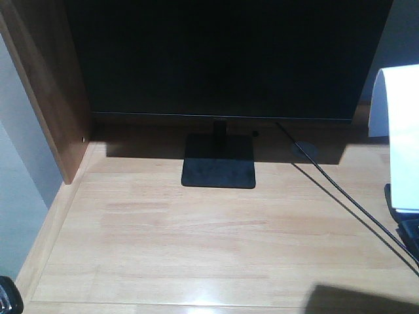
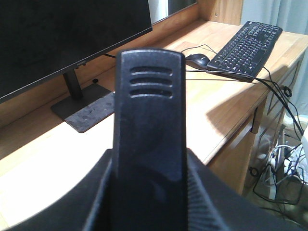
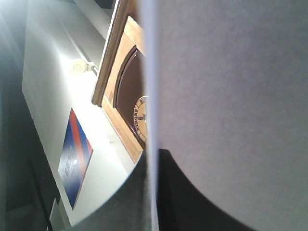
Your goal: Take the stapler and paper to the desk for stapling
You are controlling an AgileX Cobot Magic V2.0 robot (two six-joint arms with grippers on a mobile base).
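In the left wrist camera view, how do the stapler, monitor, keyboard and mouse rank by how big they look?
1. stapler and monitor: they fill about the same area, too close to rank. The stapler only looms because it sits right at the lens.
2. keyboard
3. mouse, smallest

- Front view: the bench (image 1: 216, 242) is unevenly lit and brightest at the right, with a small glare spot on its near edge. The monitor (image 1: 229, 52) is featureless black and throws a hard-edged shadow over the back of the wood.
- The paper (image 1: 406, 150) is blown out to near white, and a dark shadow cuts the bottom right corner.
- Left wrist view: the stapler (image 2: 148, 144) is close and soft. The bench glares pale at the left, and the keyboard (image 2: 248, 45) is sharper.
- Right wrist view: the paper is grey and blurred, the wall (image 3: 48, 96) is washed out, and the clock (image 3: 140, 118) is soft.
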